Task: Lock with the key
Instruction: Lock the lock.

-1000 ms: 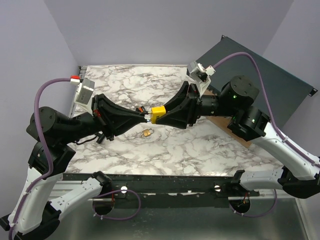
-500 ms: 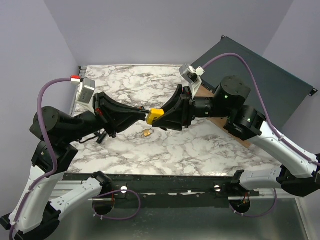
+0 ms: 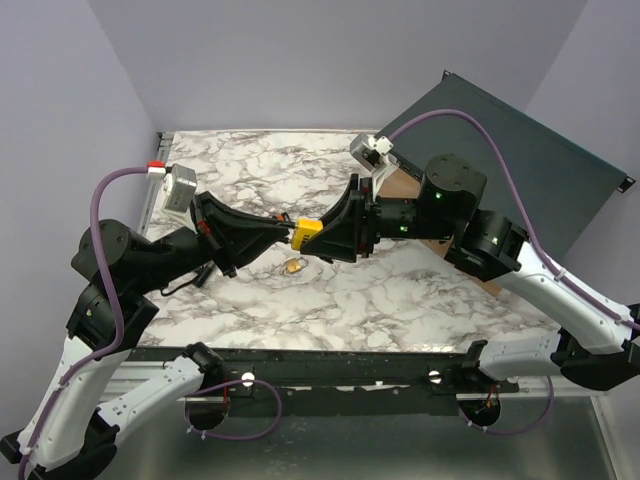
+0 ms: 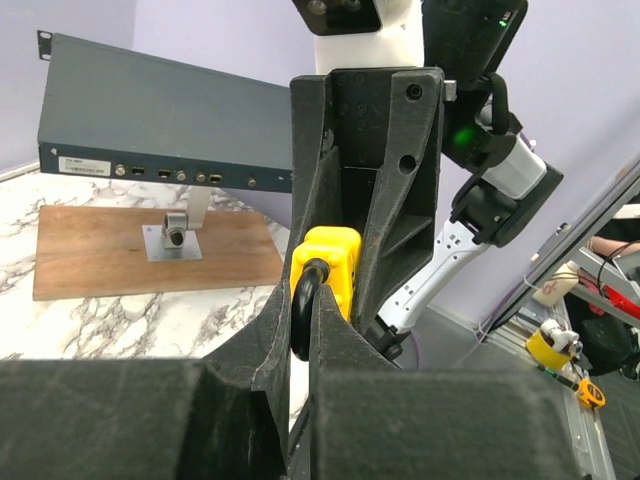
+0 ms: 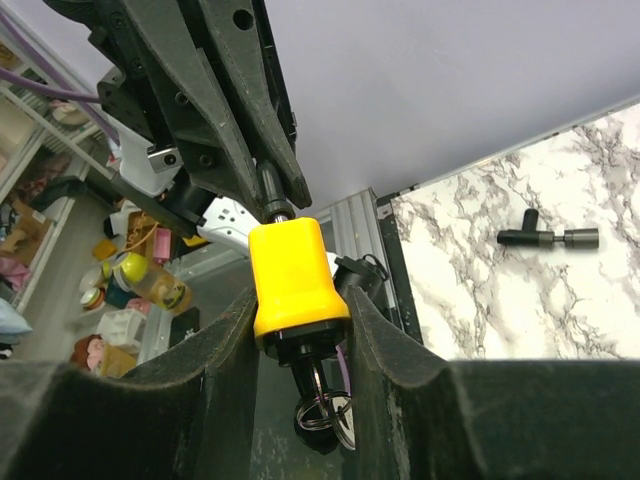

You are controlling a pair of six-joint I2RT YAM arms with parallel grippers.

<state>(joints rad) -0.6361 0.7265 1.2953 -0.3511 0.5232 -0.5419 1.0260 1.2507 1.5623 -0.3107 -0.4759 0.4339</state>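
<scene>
A yellow padlock [image 3: 308,233] hangs in mid-air between both arms, above the marble table [image 3: 400,290]. My left gripper [image 3: 291,233] is shut on its black shackle [image 4: 300,330], which shows between the two pads in the left wrist view. My right gripper [image 3: 320,238] is shut on the yellow padlock body [image 5: 292,275]. In the right wrist view a key [image 5: 315,385] sticks out of the black underside of the lock, with a key ring [image 5: 336,421] dangling from it between the right fingers.
A small brass-coloured object [image 3: 295,265] lies on the table under the padlock. A wooden board [image 4: 100,255] with a metal bracket [image 4: 175,235] and a grey rack unit [image 3: 520,150] stand at the back right. A black T-shaped tool [image 5: 545,237] lies on the marble.
Both arms have moved down a little with the padlock held between them, and the right wrist has turned. Both grips are unchanged.
</scene>
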